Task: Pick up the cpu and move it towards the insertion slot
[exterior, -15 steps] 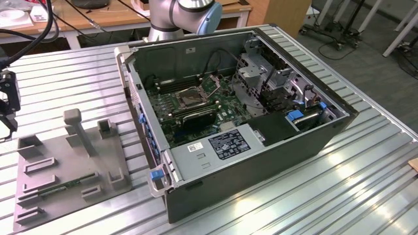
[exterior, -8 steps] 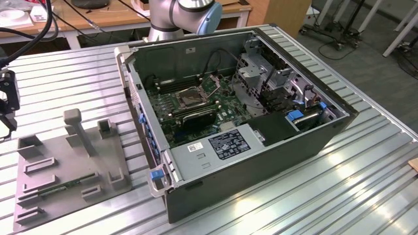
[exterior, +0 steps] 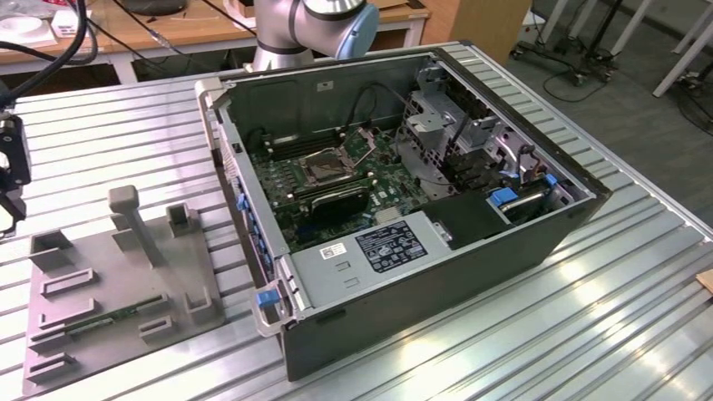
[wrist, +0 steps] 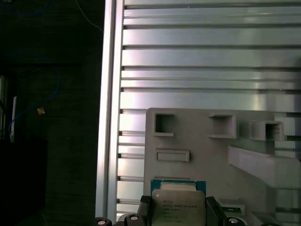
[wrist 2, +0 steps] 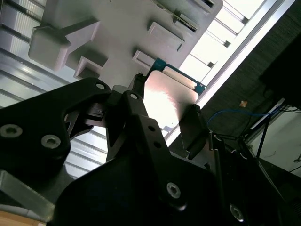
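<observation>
The gripper [wrist 2: 165, 104] clamps the cpu [wrist 2: 171, 94] edge to edge, its two dark fingers [wrist 2: 190, 129] pressed on opposite sides so that the silvery chip sits squarely between them. The chip appears to hang just clear of the grey tray [wrist 2: 117, 28], over the tray's edge nearest the rim of the table [wrist: 188, 56], though the angle leaves the gap hard to judge. The insertion slot [exterior: 326, 167] lies in the open computer case [exterior: 468, 267], well apart from the tray on the exterior view's right.
</observation>
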You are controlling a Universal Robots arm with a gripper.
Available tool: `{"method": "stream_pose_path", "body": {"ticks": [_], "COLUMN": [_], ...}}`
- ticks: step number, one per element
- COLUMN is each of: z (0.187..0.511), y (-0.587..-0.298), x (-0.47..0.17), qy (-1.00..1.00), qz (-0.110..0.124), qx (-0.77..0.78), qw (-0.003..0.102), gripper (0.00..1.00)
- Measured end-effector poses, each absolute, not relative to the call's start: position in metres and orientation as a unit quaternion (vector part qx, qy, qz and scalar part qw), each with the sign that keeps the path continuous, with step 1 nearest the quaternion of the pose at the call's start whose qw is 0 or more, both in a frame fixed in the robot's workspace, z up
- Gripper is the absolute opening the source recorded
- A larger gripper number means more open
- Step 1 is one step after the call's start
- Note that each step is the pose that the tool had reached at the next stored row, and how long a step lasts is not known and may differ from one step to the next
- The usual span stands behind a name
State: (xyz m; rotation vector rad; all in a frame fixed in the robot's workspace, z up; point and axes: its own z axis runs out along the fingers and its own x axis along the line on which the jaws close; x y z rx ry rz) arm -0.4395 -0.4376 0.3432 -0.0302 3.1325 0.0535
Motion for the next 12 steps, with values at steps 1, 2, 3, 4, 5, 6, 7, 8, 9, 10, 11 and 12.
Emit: {"method": "stream_pose_path", "body": {"ticks": [1, 2, 3, 4, 5, 6, 7, 8, 9, 10, 11, 12], "z": [0.3445, 0.3458, 0.3472, 0.3487, 0.3500, 0.3513, 0.3524, 0.3531, 0.3533, 0.3532, 0.3533, 0.3534], "y": [-0.4376, -0.4376, -0.4376, -0.4376, -0.4376, -0.4376, -0.4376, -0.4376, -0.4376, -0.4376, -0.4376, -0.4376], "x": [-0.4396, -0.4396, -0.4395, -0.4395, -0.4395, -0.4395, -0.4396, -0.4396, -0.4396, -0.4396, -0.4395, -0.4395], "qy": [1.000, 1.000, 1.000, 1.000, 1.000, 1.000, 1.000, 1.000, 1.000, 1.000, 1.000, 1.000], "qz": [0.017, 0.017, 0.017, 0.017, 0.017, 0.017, 0.017, 0.017, 0.017, 0.017, 0.017, 0.017], "qx": [-0.010, -0.010, -0.010, -0.010, -0.010, -0.010, -0.010, -0.010, -0.010, -0.010, -0.010, -0.010], "qw": [0.004, 0.004, 0.004, 0.004, 0.004, 0.004, 0.004, 0.004, 0.004, 0.004, 0.004, 0.004], "gripper": [0.54, 0.54, 0.54, 0.54, 0.54, 0.54, 0.54, 0.54, 0.54, 0.54, 0.54, 0.54]}}
